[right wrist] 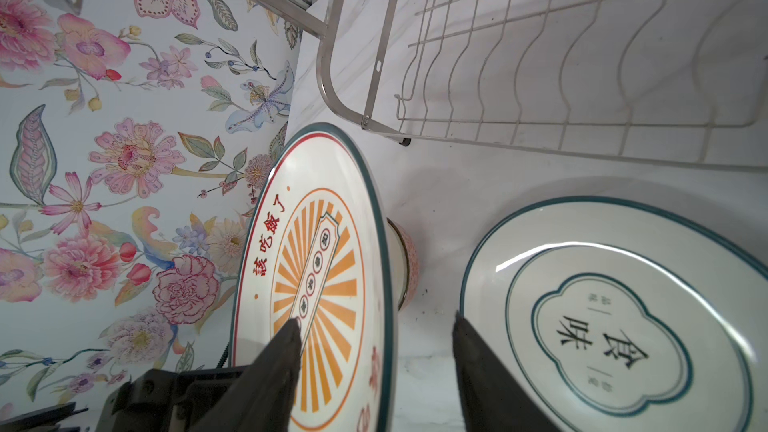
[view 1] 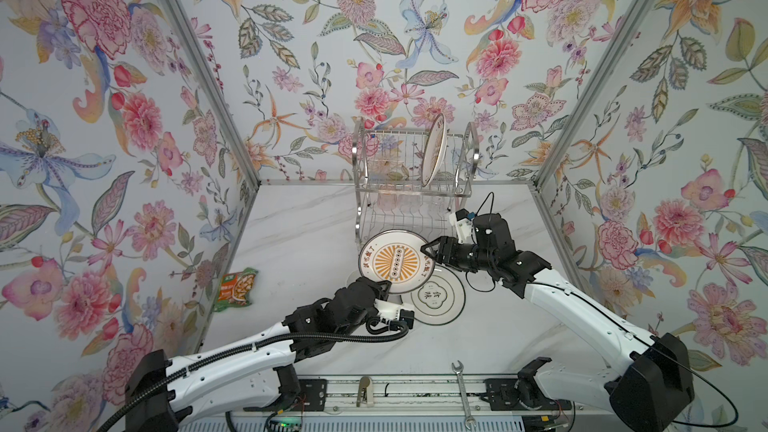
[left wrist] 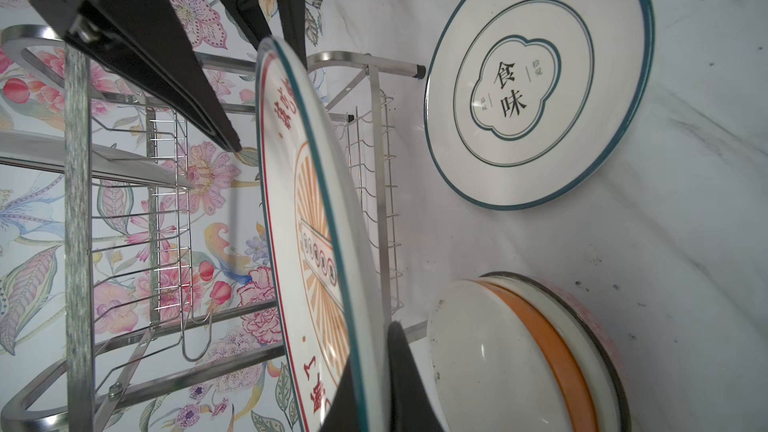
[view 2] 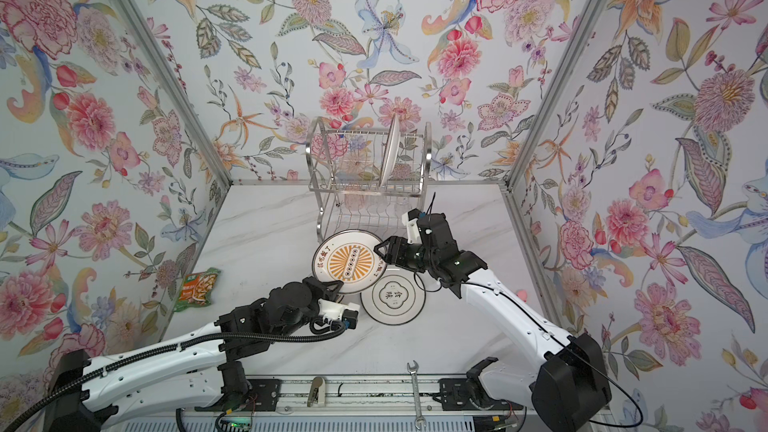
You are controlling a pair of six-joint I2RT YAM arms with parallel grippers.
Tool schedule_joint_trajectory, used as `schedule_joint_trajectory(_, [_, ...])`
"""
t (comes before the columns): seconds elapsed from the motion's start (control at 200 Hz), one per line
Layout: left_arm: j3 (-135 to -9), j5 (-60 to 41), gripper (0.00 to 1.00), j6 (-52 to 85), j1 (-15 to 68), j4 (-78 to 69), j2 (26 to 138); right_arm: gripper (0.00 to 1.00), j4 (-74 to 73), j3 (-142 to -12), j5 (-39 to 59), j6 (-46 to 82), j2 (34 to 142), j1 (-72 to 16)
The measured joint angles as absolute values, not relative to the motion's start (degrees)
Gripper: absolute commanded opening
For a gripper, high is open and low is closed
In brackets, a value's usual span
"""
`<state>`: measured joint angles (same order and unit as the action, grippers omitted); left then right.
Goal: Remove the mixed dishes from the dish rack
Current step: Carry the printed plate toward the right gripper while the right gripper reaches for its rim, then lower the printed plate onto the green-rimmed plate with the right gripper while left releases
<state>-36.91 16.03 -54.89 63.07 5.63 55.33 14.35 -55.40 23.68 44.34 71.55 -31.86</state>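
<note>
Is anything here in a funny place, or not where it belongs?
Yes. A steel wrench lies across the front rail, and a snack packet sits by the left wall. Neither is a dish.

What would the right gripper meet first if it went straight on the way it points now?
Most likely the rim of the sunburst plate, which stands between the open jaws of the right gripper; the exact depth is unclear.

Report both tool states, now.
Left tool: shut on the rim of the sunburst plate.
Right tool: open, jaws straddling the same plate's opposite rim, not clamped.
</note>
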Motion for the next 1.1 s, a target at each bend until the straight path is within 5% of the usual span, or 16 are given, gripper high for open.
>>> schedule_joint_trajectory(0.465, [-36.7,17.5,0.00,-57.6,63.9,4.2,56.4,0.17,21.1,-59.0,24.7,43.7,75.6,-32.2])
schedule_joint_trajectory(0.646, [-36.1,18.4,0.09,-55.9,64.2,3.0,56.6,0.00,20.9,-59.6,26.2,46.2,75.6,-31.6])
schedule_joint_trajectory(0.696, [-36.1,18.5,0.21,-55.8,64.2,2.7,56.6,0.00,20.6,-59.7,26.4,46.6,75.5,-31.5])
schedule_joint_trajectory(0.821, [-36.1,18.7,0.75,-56.6,64.4,1.7,57.3,0.00,21.5,-59.5,25.0,45.5,75.0,-32.1])
schedule_joint_trajectory(0.956, [-36.1,19.8,0.94,-56.2,64.4,0.3,57.1,0.00,22.5,-58.1,22.1,45.0,72.9,-31.6])
schedule_joint_trajectory(1.096, [-36.1,20.0,0.99,-54.3,64.4,0.3,54.4,0.00,23.0,-55.4,19.0,44.8,67.4,-28.8])
